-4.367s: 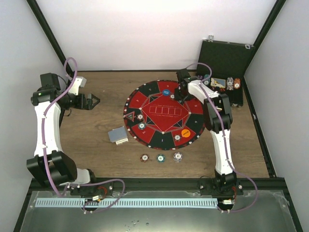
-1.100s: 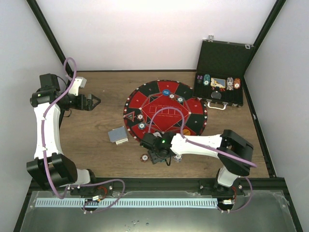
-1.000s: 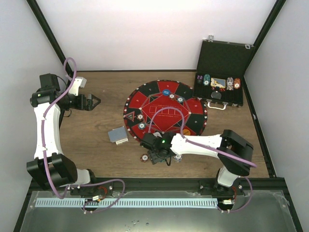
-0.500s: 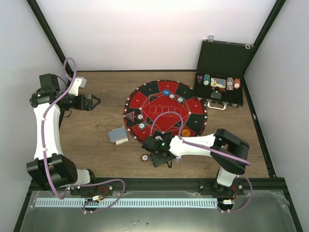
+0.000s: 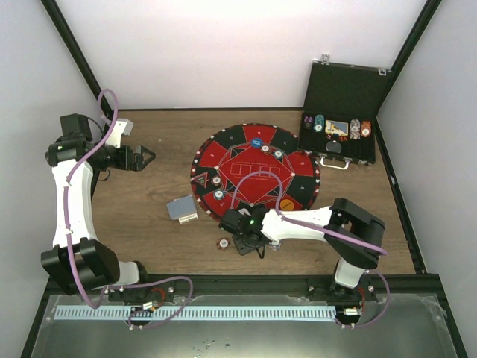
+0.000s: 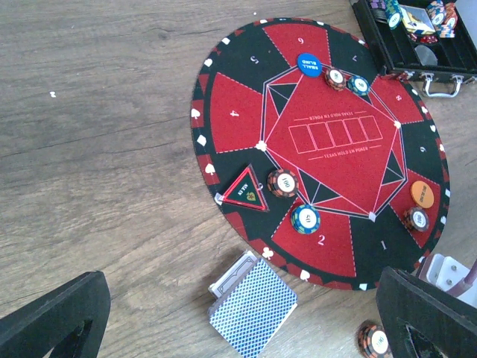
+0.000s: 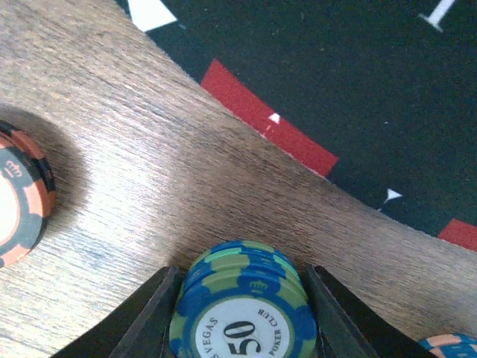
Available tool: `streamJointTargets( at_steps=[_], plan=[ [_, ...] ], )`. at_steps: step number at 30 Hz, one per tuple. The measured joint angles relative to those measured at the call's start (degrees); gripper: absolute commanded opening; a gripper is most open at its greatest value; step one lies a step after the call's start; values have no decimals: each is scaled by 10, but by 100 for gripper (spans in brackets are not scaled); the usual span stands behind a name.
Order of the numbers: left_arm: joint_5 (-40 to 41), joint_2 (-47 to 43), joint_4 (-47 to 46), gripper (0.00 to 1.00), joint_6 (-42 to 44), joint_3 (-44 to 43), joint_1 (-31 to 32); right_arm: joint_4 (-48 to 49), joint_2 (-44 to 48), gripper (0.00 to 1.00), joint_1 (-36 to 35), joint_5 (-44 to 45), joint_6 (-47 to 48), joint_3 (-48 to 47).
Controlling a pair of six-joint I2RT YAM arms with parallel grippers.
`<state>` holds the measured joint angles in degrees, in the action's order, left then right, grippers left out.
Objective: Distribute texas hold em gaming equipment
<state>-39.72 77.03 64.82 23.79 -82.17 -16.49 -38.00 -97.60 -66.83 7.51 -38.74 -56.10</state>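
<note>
Right claw [image 7: 240, 297] is partly open around a blue-green chip stack [image 7: 240, 322] (top face reads 50), with one finger on each side. The stack sits on the bare table [image 7: 149, 171] at bottom centre of the right wrist view, just off the edge of the round mat [image 7: 313, 67]. An orange-black chip [image 7: 19, 205] lies at the left edge of that view, apart from the claw.

Overhead, this claw is at lower centre, just below the mat. The card deck [image 5: 181, 208] lies blue backs up on the table, left of the mat.

Left claw [image 5: 145, 156] is at upper left overhead, above the table and well away from the mat. Its fingers are wide apart in its own wrist view, with nothing between them.

On the mat: a blue button [image 6: 308, 63] at the top, an orange button [image 6: 421, 193] at the right, and five chip stacks [image 6: 283, 183] [image 6: 305, 218] around the centre. The black case [image 5: 346, 89] stands open at upper right, with chips inside.
</note>
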Motion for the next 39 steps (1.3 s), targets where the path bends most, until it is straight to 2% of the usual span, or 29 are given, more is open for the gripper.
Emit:
streamJointTargets(
  at_steps=[3,6,7,17,28,34,39],
  plan=[
    [0,0,0,100,0,0,0,2,0,37,1,0,0,0],
    [0,0,0,100,0,0,0,2,0,51,1,1,2,0],
    [0,0,0,100,0,0,0,2,0,52,1,1,3,0],
    [-1,0,0,100,0,0,0,-20,0,53,1,1,5,-13],
    [-6,0,0,100,0,0,0,-25,1,49,1,1,5,-18],
    [-6,0,0,100,0,0,0,-24,1,38,1,2,5,-18],
    [-6,0,0,100,0,0,0,-27,1,34,1,5,5,-19]
  ],
)
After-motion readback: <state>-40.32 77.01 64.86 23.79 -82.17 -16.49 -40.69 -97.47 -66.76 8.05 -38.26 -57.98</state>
